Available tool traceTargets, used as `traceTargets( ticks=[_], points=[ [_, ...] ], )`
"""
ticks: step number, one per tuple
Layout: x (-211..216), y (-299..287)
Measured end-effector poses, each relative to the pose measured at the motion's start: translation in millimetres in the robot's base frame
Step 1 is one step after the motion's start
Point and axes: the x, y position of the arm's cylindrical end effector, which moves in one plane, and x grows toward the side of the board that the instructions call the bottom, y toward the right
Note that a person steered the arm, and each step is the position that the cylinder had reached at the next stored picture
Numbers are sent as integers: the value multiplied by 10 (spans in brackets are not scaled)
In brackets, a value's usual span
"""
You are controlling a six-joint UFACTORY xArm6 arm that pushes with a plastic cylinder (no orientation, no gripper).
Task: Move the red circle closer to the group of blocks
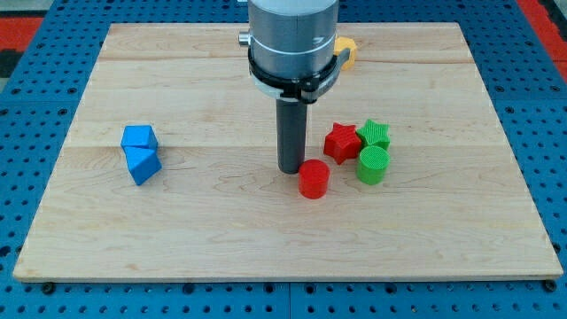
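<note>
We have no jaws on our arm, so there is nothing wide, narrow or holding; our arm ends in a straight dark rod. My tip (290, 170) stands on the wooden worktop (221, 230), just beside the red circle (313, 179), at its upper left side in the view. We cannot tell if the tip touches the block or is only very near to it.

The red circle lies a little right of the worktop's middle. To its upper right is the red star (341, 142), close to it but apart. The green star (375, 134) is just right of the red star, and the green circle (373, 165) sits below the green star, right of the red circle with a small gap between them.

Far at the view's left, well apart from this group, two blue blocks touch each other: a blue cube-like block (139, 137) above and a blue angular block (143, 165) below.

At the view's top, a yellow block (348, 51) shows partly behind our arm's grey body (292, 40); its shape is hidden.
</note>
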Motion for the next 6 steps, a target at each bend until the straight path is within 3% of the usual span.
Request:
traceTargets(
  ticks=[2,3,6],
  points=[
    [368,-162],
    [428,126],
    [150,592]
  ],
)
